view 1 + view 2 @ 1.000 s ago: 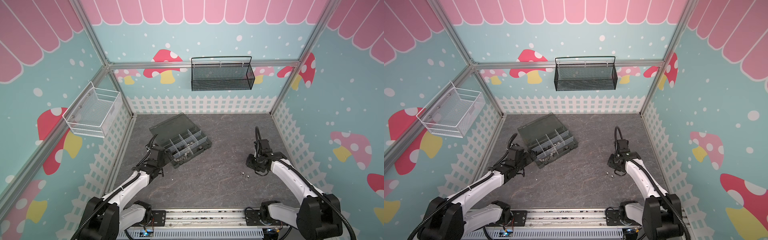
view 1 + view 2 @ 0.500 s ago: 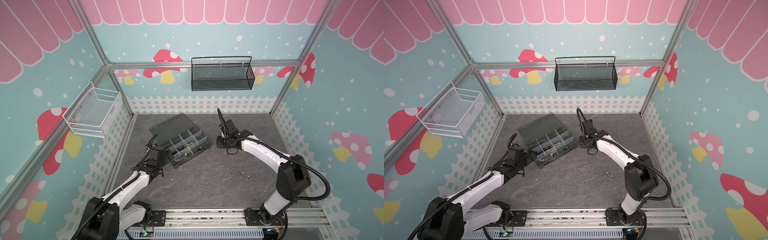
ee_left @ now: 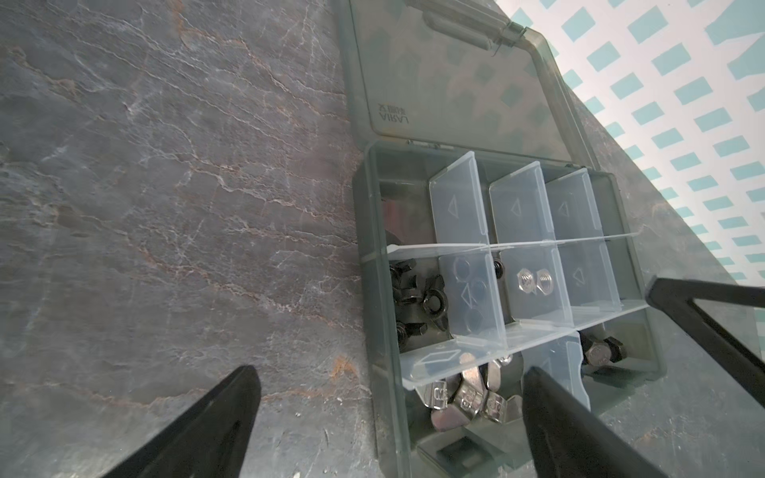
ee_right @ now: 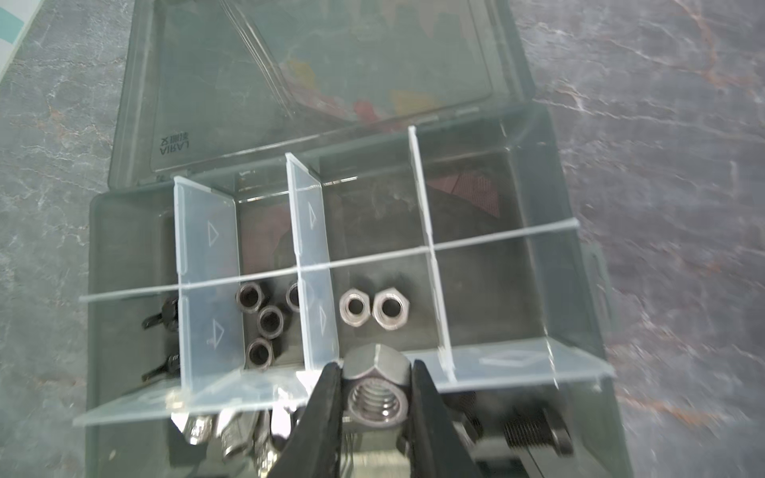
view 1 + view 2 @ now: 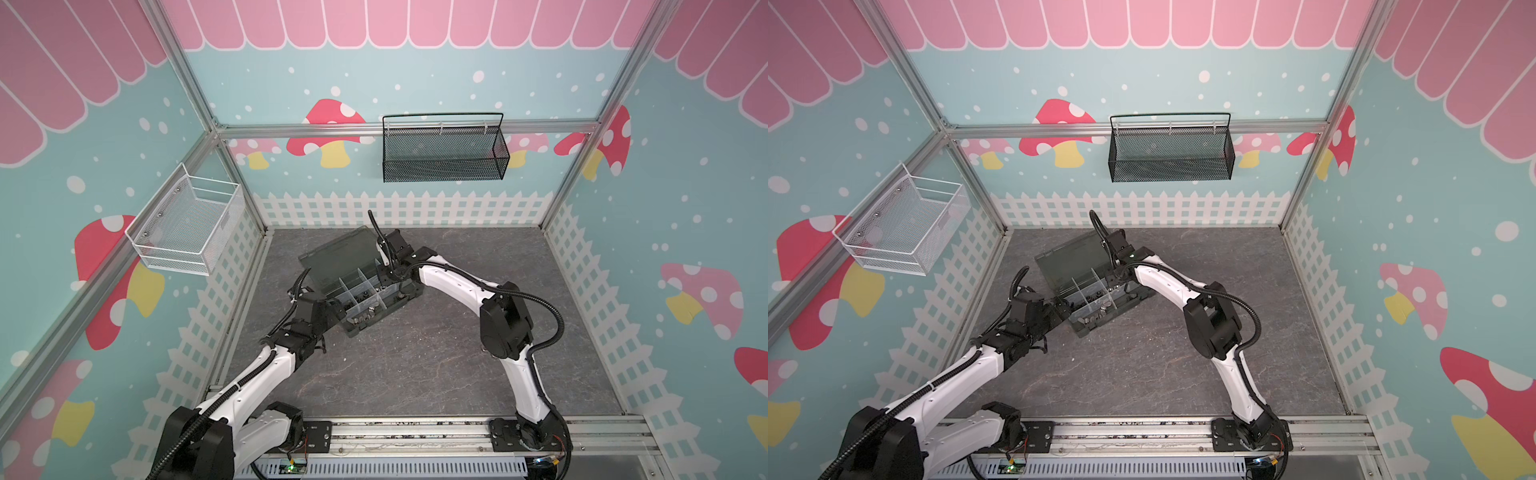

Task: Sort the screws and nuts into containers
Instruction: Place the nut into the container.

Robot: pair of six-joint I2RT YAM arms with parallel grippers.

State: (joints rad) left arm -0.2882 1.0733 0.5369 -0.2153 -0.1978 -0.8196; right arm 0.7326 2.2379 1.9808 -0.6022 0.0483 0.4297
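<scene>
Over the organizer box (image 4: 579,289) the right gripper (image 4: 376,397) pinches a silver hex nut (image 4: 374,393) above the compartment holding two matching silver nuts (image 4: 374,309), presumably to drop it there; the left gripper (image 3: 389,418), jaws spread, waits beside the box's corner

Nuts (image 4: 374,308) lie in organizer box (image 4: 124,256) compartments.
</scene>
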